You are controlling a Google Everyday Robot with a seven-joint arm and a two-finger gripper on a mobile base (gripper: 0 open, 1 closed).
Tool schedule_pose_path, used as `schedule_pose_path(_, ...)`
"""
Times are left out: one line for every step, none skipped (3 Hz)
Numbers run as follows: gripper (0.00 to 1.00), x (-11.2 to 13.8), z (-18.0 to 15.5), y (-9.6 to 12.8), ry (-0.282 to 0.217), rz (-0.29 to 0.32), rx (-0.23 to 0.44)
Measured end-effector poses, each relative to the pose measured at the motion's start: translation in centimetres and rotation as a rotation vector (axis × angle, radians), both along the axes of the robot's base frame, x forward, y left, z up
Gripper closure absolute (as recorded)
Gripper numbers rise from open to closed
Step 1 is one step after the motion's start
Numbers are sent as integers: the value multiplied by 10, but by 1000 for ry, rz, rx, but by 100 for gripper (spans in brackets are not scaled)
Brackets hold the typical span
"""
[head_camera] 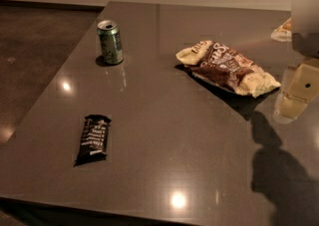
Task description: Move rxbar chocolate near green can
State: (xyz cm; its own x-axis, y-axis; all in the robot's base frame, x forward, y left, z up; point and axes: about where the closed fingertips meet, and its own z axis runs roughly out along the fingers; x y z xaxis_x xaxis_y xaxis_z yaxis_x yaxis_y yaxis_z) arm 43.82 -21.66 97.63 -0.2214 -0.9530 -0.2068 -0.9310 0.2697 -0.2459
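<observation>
rxbar chocolate (93, 139) front left, pincer (295, 95) well apart at right edge

Right side of the table: half-seen things

The gripper (299, 89) hangs well above the table (174, 135) just right of the chip bag (227, 68), a pale shape cut off by the right edge of view. The arm (305, 6) above it is cut off there too. The gripper's other finger, yellowish, is partly hidden behind the arm. The table runs out of view at the right and at the bottom. The white lettering on the rxbar chocolate (93, 139) and the pale markings on the green can (110, 42) are unreadable.
</observation>
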Motion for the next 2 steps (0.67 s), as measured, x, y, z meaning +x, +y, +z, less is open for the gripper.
schedule_pose_path(0, 0, 0, 0, 0, 0, 0)
schedule_pose_path(0, 2, 3, 28, 15, 18, 49)
